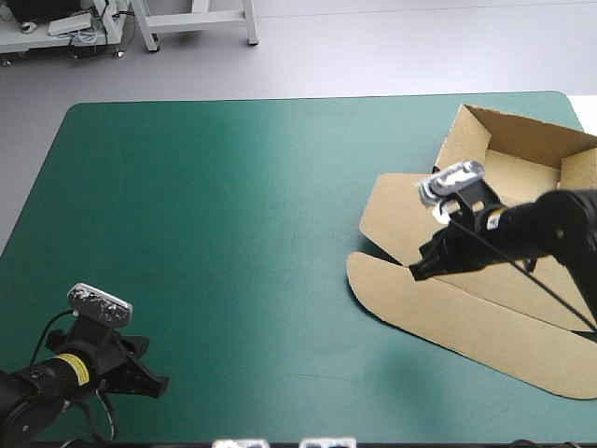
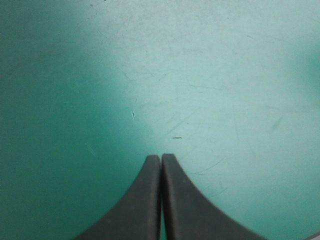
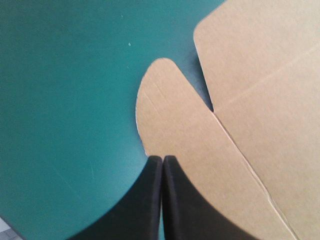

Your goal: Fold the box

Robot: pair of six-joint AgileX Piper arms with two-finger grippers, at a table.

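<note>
— Starting nearest us, at the lower left of the frame: our left gripper (image 1: pixel 156 383) has its two black fingers clenched on nothing, with only the bare teal-green table cover (image 1: pixel 233 233) beneath it.

— Agreed. Farther in, at the right of the frame, lies the brown cardboard box (image 1: pixel 466 313), a cut sheet only partly formed. Our right gripper (image 1: pixel 415 272) is pressed shut as well, its tip above the notch beside the rounded brown corner flap (image 3: pixel 170 110). It is not touching the board.

— We judge that raising that flap is the step in hand. We should work the tip under its curved edge and lift along the crease.

— Gently, or the sheet may skid. Farthest off, at the upper right, the raised brown walls (image 1: pixel 522 126) already stand, so we should fold toward them.
</note>
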